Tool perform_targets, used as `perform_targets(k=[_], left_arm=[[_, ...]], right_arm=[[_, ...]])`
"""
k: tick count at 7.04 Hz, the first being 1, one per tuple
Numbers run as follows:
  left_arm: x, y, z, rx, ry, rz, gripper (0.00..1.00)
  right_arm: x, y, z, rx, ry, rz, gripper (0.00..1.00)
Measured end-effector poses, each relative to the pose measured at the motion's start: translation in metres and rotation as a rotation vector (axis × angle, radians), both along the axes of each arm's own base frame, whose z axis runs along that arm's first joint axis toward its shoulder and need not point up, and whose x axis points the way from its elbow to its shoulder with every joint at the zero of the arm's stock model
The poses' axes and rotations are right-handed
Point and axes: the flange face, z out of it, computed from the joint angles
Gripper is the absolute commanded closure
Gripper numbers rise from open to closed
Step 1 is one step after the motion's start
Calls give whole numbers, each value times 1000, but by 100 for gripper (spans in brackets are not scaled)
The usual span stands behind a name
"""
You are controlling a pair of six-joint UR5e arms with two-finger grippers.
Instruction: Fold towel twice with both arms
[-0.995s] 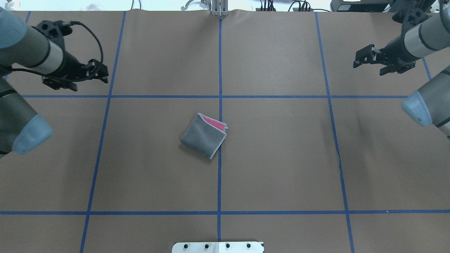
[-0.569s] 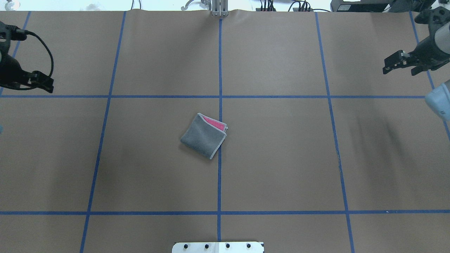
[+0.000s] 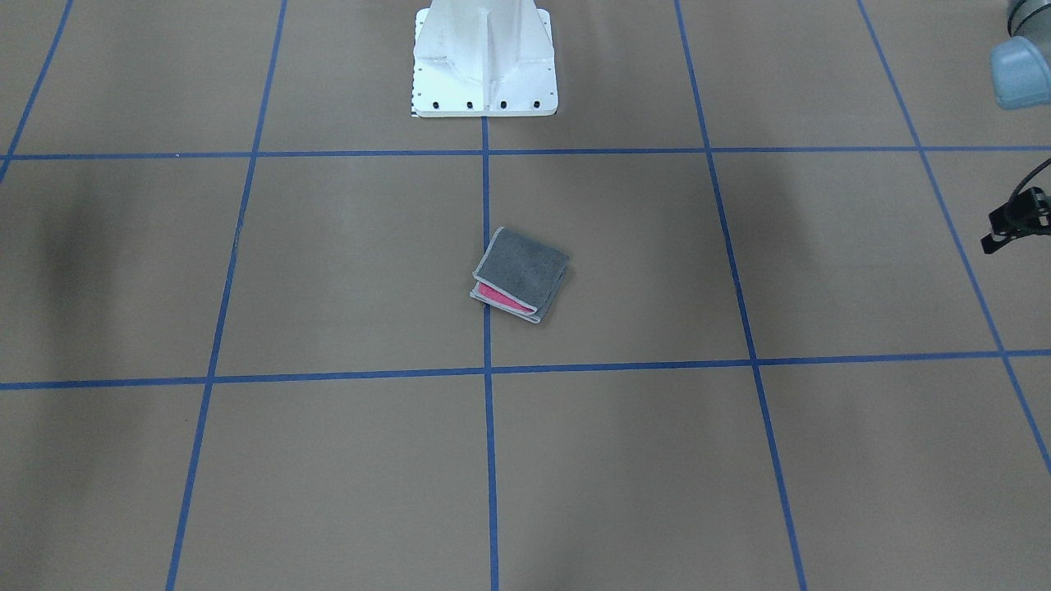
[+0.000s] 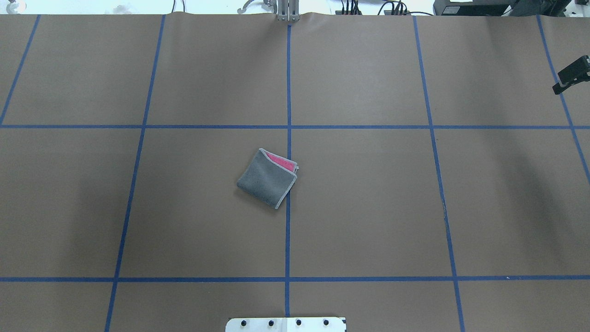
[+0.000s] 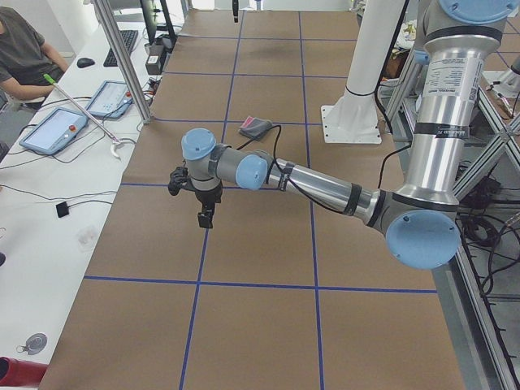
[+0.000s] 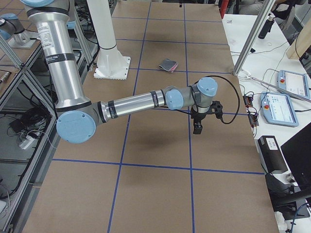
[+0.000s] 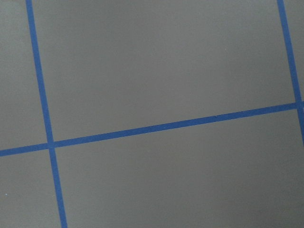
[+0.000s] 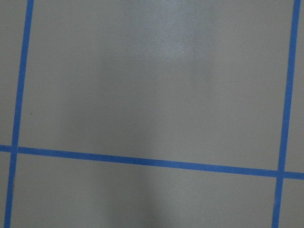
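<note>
The towel [image 4: 266, 179] lies folded into a small square near the table's centre, dark grey face up, with a pink strip showing at its far edge. It also shows in the front view [image 3: 521, 267] and both side views [image 5: 256, 126] [image 6: 168, 64]. Nothing touches it. My left gripper [image 5: 205, 215] hangs fingers-down far out over the table's left end. My right gripper [image 6: 198, 128] hangs far out over the right end; only a black tip [image 4: 573, 74] shows overhead. I cannot tell whether either is open or shut. Both wrist views show only brown paper and blue tape.
The white pedestal base [image 3: 484, 61] stands at the robot's side of the table. Blue tape lines [image 4: 288, 127] grid the brown paper. Operator desks with tablets [image 5: 53, 130] [image 6: 291, 92] and metal posts [image 5: 122, 57] line the far side. A person [image 5: 24, 41] sits there.
Both arms have swung outward, away from the centre. The left arm has left the overhead view and only a tip of the right gripper remains at its right edge. The towel has not moved.
</note>
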Motion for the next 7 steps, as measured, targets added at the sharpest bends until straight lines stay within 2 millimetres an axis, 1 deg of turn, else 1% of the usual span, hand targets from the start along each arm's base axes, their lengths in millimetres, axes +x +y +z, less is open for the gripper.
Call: perform_targets(k=[1, 2, 3, 4, 5, 6, 7], left_arm=[[-26, -6, 27, -17, 33, 4, 0], [-46, -10, 50, -34, 56, -1, 0], [-59, -11, 62, -50, 66, -14, 0], [-65, -10, 68, -55, 70, -22, 0], [-66, -12, 67, -51, 70, -25, 0], [-67, -17, 60, -40, 70, -25, 0], [-67, -21, 55, -29, 70, -25, 0]], right_arm=[[2, -2, -3, 3, -1, -1, 0], [0, -5, -8, 10, 1, -4, 0], [-2, -5, -9, 13, 7, -6, 0], [-3, -3, -5, 10, 16, -7, 0], [-2, -1, -1, 5, 25, -5, 0], [-1, 1, 7, -7, 32, -5, 0], [0, 4, 20, -23, 37, -7, 0]])
